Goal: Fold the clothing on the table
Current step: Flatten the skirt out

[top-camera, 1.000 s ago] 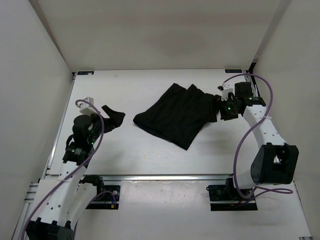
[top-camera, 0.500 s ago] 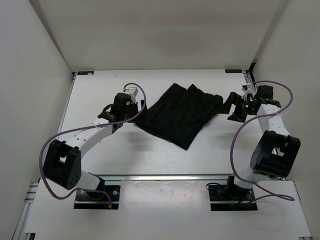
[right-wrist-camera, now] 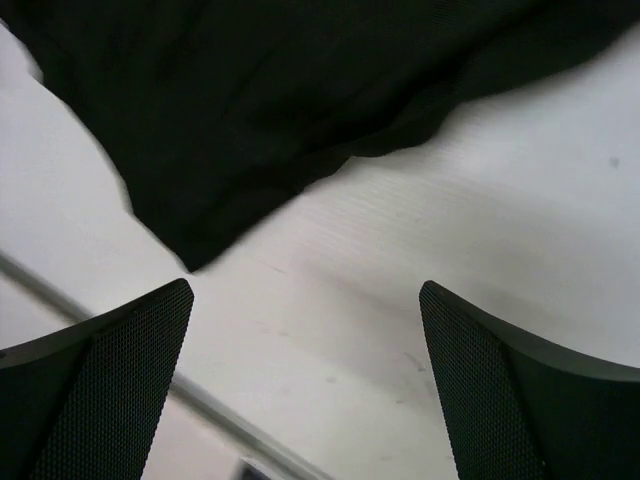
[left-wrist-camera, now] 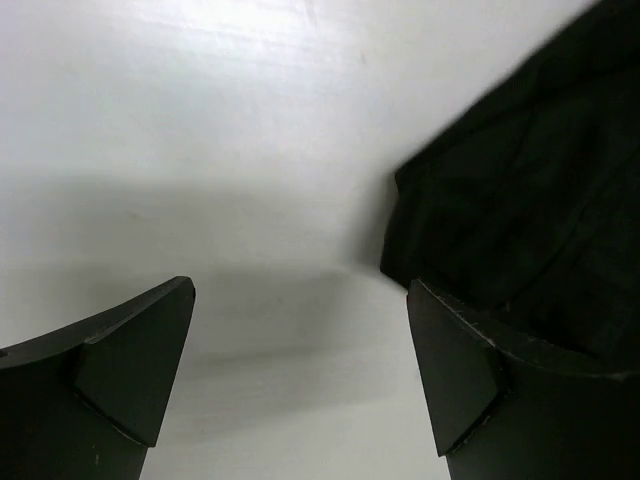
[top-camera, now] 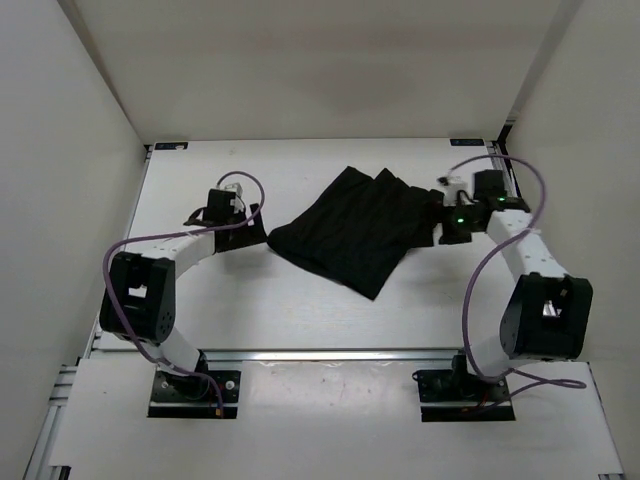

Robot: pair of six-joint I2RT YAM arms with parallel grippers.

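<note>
Matt blk cloth clothing (top-camera: 360, 228) w/ creases; smooth matt wht table (top-camera: 300, 310)

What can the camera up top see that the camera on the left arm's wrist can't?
Only the top view shows the whole clothing spread out, with the right end effector at its right edge. Only the left wrist view shows, close up, the left end effector open, with bare table between its fingers and the cloth's corner beside one finger. Both views show black clothing lying on the white table.
</note>
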